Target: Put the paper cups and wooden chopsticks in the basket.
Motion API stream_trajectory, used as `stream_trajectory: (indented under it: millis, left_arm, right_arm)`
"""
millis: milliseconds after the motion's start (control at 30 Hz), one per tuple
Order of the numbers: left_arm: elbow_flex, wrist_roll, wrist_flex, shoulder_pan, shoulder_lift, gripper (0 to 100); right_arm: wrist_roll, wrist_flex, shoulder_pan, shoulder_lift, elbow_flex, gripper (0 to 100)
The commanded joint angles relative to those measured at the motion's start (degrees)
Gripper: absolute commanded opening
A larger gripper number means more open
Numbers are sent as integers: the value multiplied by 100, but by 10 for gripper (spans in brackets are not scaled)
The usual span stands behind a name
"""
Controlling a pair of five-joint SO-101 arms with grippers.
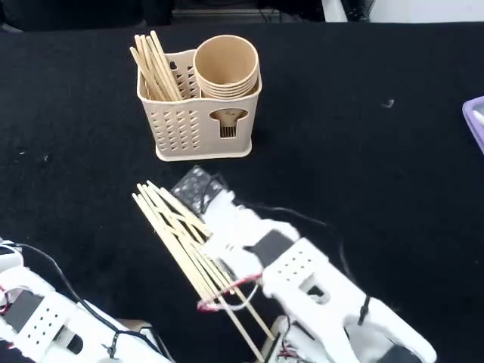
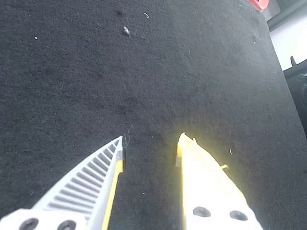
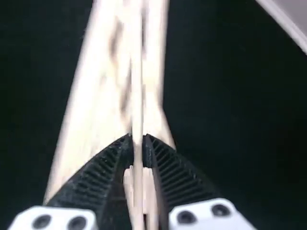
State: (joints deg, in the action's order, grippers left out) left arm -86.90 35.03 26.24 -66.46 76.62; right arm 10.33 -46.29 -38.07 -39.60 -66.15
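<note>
A black felt-like tabletop (image 1: 363, 174), flecked with lint, carries a beige perforated plastic basket (image 1: 198, 130) holding stacked tan paper cups (image 1: 227, 64) and pale wooden chopsticks (image 1: 155, 66). Nearer the arms, the right gripper (image 3: 137, 139) is clamped on a single chopstick above a loose bundle of wooden chopsticks (image 1: 170, 219). The left gripper (image 2: 149, 143) hangs with fingers apart above the cloth. A lilac-rimmed object (image 1: 475, 121) sits at the table's edge

We'd say a robotics lab or sim. test setup: black-cloth table (image 1: 378, 174), 2 white plastic robot arms (image 1: 318, 291) on it.

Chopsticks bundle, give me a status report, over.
Right claw shut on one chopstick above bundle, short of the basket. Left claw open over the table. Paper cups stacked in basket. Nothing between bundle and basket.
</note>
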Motion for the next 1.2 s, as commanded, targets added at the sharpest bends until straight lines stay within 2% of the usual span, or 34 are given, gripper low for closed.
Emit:
stream_trajectory:
  millis: [0, 167, 367, 433, 867, 1167]
  left_arm:
    - [268, 0, -114, 163, 70, 191]
    - [268, 0, -105, 215, 70, 191]
    - [268, 0, -105, 215, 70, 191]
    - [268, 0, -97, 215, 70, 191]
    - [268, 0, -114, 224, 62, 191]
    - [268, 0, -123, 224, 62, 191]
  right_arm:
    - [791, 123, 264, 488, 391, 15]
    - [1547, 132, 281, 1358, 734, 27]
    - [2031, 132, 193, 1956, 831, 200]
    - [2127, 132, 114, 1974, 787, 229]
    - [2110, 79, 185, 1938, 822, 229]
    - [2136, 105, 659, 453, 268, 230]
